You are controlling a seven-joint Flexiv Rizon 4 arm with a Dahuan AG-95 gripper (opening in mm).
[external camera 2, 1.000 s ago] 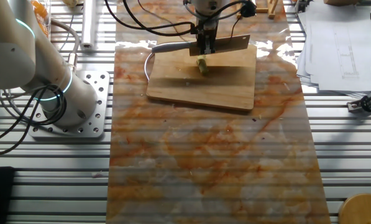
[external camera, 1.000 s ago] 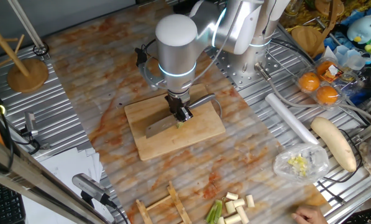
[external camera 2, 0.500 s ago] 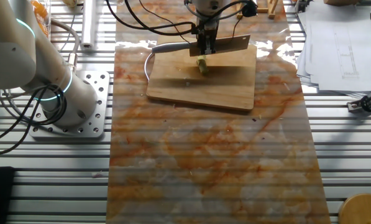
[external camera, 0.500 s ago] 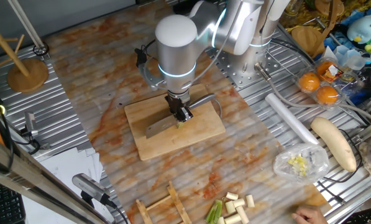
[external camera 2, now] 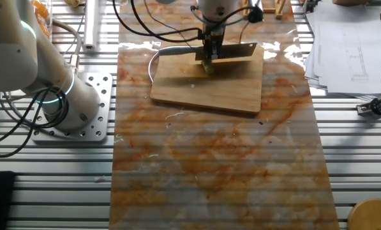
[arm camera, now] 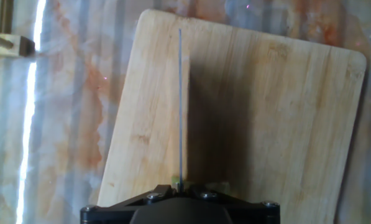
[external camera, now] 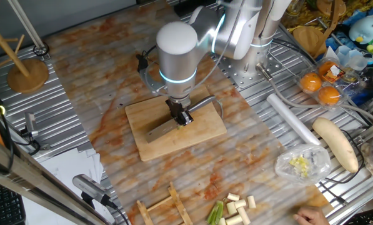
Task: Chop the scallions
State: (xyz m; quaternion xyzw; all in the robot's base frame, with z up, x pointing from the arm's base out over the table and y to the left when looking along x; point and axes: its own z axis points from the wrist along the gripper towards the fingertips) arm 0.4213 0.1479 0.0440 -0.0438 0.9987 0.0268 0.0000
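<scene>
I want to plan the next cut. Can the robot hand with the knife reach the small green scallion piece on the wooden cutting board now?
Probably yes. The hand holds the knife right above the green scallion piece on the wooden cutting board, and nothing stands between them.

Above the wooden board [external camera: 174,134], the gripper [external camera: 182,117] and its knife [external camera: 167,127] occupy the centre, blade lying across the board's middle. Bare board shows on either side of the blade in the hand view. The marbled mat [external camera 2: 222,166] is open toward the arm's base [external camera 2: 69,108]. A wooden stand [external camera: 25,70], paper sheets [external camera 2: 350,45] and a white roll [external camera: 292,122] hem the mat's edges.
</scene>
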